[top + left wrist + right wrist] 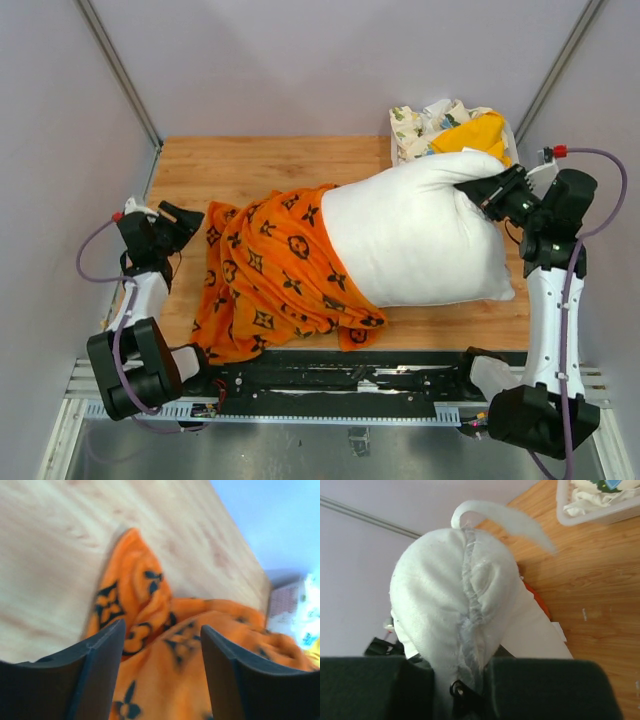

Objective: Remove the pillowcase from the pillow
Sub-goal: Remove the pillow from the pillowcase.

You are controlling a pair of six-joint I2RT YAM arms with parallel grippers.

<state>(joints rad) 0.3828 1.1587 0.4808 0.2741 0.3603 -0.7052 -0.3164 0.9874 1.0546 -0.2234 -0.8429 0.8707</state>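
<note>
On the wooden table (260, 160), the task is judged well advanced but not finished: most of the pillow (420, 235) is seen bare and white across the right half of the board, while its left end is covered by the pillowcase (270, 270), which is bunched in folds toward the left and the near edge. The right gripper (490, 195) is closed on the pillow's far right end, and in the right wrist view the stitched seam is seen pinched between the two fingers. The left gripper (185, 222) is placed just beside the pillowcase's left edge; in its wrist view the fingers (100, 655) are held apart with orange fabric lying between and beyond them, and no pinch on the cloth is shown, so it is taken as open. What is left, by this reading, is for the case to be gripped at its left side and drawn off the covered end of the pillow. At the far right corner a white bin (595, 516) is seen, filled with a floral-print cloth (415, 125) and a yellow-orange cloth (475, 135). No brand name, label or legible writing is found anywhere; the case is printed only with black flower, star and circle motifs, and no letters can be made out in them.
</note>
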